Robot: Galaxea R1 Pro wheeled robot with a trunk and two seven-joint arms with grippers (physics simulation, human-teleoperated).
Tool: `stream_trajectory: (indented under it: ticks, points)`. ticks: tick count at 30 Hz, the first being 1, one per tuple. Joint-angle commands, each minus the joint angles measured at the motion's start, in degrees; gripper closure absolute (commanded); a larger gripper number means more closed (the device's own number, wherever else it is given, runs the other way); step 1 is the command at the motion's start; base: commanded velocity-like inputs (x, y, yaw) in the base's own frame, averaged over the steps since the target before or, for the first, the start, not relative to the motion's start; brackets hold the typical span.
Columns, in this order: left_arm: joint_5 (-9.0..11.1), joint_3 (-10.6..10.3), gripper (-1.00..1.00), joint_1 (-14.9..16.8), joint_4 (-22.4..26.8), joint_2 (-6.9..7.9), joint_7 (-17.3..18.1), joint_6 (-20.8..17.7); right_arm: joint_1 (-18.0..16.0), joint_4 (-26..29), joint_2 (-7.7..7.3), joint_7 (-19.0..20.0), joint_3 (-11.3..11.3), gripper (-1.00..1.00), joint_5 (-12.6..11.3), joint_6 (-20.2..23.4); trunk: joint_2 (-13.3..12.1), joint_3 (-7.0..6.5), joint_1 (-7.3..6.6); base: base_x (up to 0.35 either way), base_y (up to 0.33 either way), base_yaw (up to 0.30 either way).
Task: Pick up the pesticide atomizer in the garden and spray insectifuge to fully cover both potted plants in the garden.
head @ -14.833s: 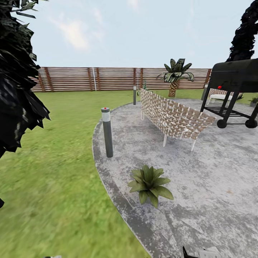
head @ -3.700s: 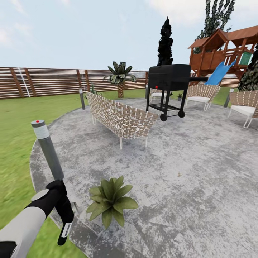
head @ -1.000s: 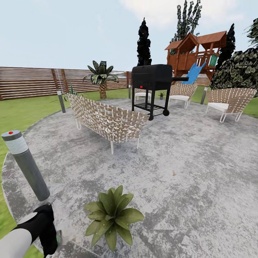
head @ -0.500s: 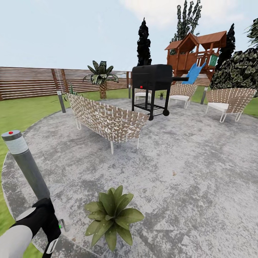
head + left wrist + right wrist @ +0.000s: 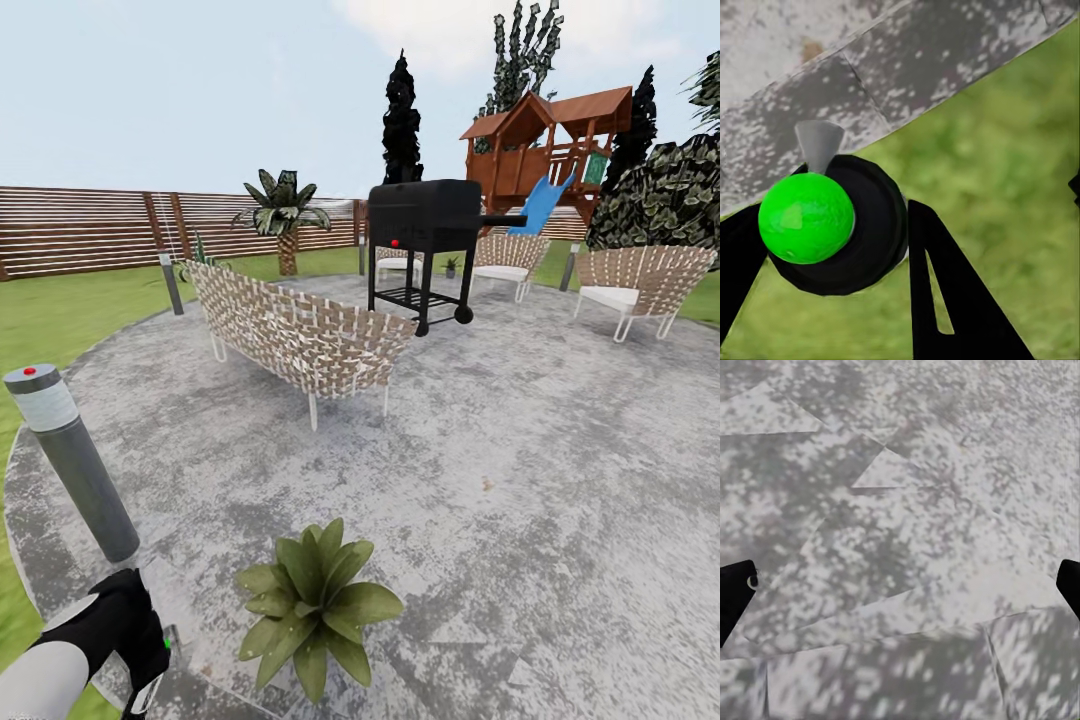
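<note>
Mottled grey paving makes up the round patio (image 5: 520, 520), with green lawn (image 5: 70, 310) along its edge and a brown slatted fence (image 5: 80, 228) behind. One of the potted plants (image 5: 315, 600), a low rosette of pointed green leaves, stands on the paving near the patio's rim in the head view, its pot hidden under the leaves. A second small potted plant (image 5: 451, 267) may be the tiny one far back past the grill, too small to be sure of.

Low at that view's left, the left gripper (image 5: 140, 668) hangs just beside a grey bollard light (image 5: 72, 462) at the patio's edge. In the left wrist view the two black fingers (image 5: 949, 292) stand on either side of the sprayer (image 5: 832, 225), a black round-topped thing with a bright green ball and a small grey funnel-shaped nozzle (seen from above, over the line where paving meets grass). One finger sits just beside its black rim; whether the fingers are pressing on it I cannot tell.

The right gripper (image 5: 900, 592) shows as two dark fingertips (image 5: 735, 596) at opposite margins of the right wrist view, spread wide apart with bare grey paving between them.

Farther back on the patio stand a long wicker bench (image 5: 300, 335), a black grill (image 5: 425, 240) on wheels, and three wicker chairs (image 5: 640, 285). A palm (image 5: 280, 220) grows by the fence, and a wooden play tower with a blue slide (image 5: 545, 150) rises beyond.
</note>
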State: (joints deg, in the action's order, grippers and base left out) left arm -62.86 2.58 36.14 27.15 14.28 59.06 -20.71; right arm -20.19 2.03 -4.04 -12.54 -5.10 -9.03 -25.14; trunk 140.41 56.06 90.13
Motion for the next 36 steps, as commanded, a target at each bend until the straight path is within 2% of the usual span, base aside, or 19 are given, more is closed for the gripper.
stream_trajectory:
  ticks: [1,4,10,12,14,15,18,19,20,22,25,30,34,36]
  points:
    - [-0.2,0.3,1.00,0.1,0.5,-0.35,0.4,-0.6,0.0,0.0,0.00,-0.1,-0.5,-1.00,-0.6,-0.2,0.0,0.06,0.00,0.181,0.165,-0.070]
    - [-0.2,0.3,1.00,0.1,1.0,-0.84,0.4,-0.6,0.0,0.0,0.00,-0.1,-0.4,-1.00,-0.6,-0.2,0.0,0.06,0.00,0.211,0.196,-0.214]
    - [-0.4,-0.1,1.00,0.3,1.0,-0.85,1.3,-0.3,0.0,0.0,0.00,-0.1,-0.4,-1.00,-0.6,-0.2,0.0,0.06,0.00,0.032,0.030,-0.276]
    - [-1.0,-0.3,1.00,0.8,1.2,-1.13,7.2,-0.5,0.0,0.0,0.00,-0.1,-0.4,-1.00,-0.6,-0.2,0.0,0.06,0.00,0.001,0.001,-0.064]
    - [-1.5,-0.5,1.00,1.2,1.7,-1.29,10.9,-0.6,0.0,0.0,0.00,-0.1,-0.4,-1.00,-0.6,-0.2,0.0,0.06,0.00,0.000,0.000,-0.023]
    - [-2.4,-0.7,1.00,2.0,2.9,-1.33,13.1,-0.6,0.0,0.0,0.00,-0.1,-0.4,-1.00,-0.6,-0.2,0.0,0.06,0.00,0.000,0.000,-0.007]
    - [-4.9,-1.0,1.00,2.7,4.9,-1.44,14.8,-0.7,0.0,0.0,0.00,-0.1,-0.4,-1.00,-0.6,-0.2,0.0,0.06,0.00,0.000,0.000,-0.003]
    - [-5.8,-1.1,1.00,2.8,5.6,-1.55,16.1,-0.8,0.0,0.0,0.00,-0.1,-0.4,-1.00,-0.6,-0.2,0.0,0.06,0.00,0.000,0.000,0.000]
    - [-7.3,-1.1,1.00,2.9,6.9,-2.17,19.3,-0.8,0.0,0.0,0.00,-0.1,-0.4,-1.00,-0.6,-0.2,0.0,0.06,0.00,0.000,0.000,0.000]
    - [-8.9,-1.1,1.00,3.0,8.2,-2.60,21.2,-0.8,0.0,0.0,0.00,-0.1,-0.4,-1.00,-0.6,-0.2,0.0,0.06,0.00,0.000,0.000,0.000]
    - [-9.7,-1.2,1.00,3.0,8.7,-2.73,21.9,-0.8,0.0,-0.1,0.00,-0.1,-0.4,-1.00,-0.6,-0.2,0.0,0.06,0.00,0.000,0.000,-0.114]
    - [-9.9,-1.2,1.00,3.0,9.4,-2.66,22.0,-0.8,0.0,-0.1,0.00,-0.1,-0.4,-1.00,-0.6,-0.2,0.0,0.06,0.00,0.000,0.000,-0.278]
    - [-9.9,-1.2,1.00,4.1,11.5,-1.99,22.4,-0.9,0.0,-0.1,0.00,-0.1,-0.4,-1.00,-0.6,-0.2,0.0,0.06,0.00,0.000,0.000,-0.192]
    - [-10.0,-1.2,1.00,5.6,12.6,-1.24,24.6,-0.9,0.0,-0.1,0.00,-0.1,-0.4,-1.00,-0.6,-0.2,0.0,0.06,0.00,0.000,0.000,-0.022]
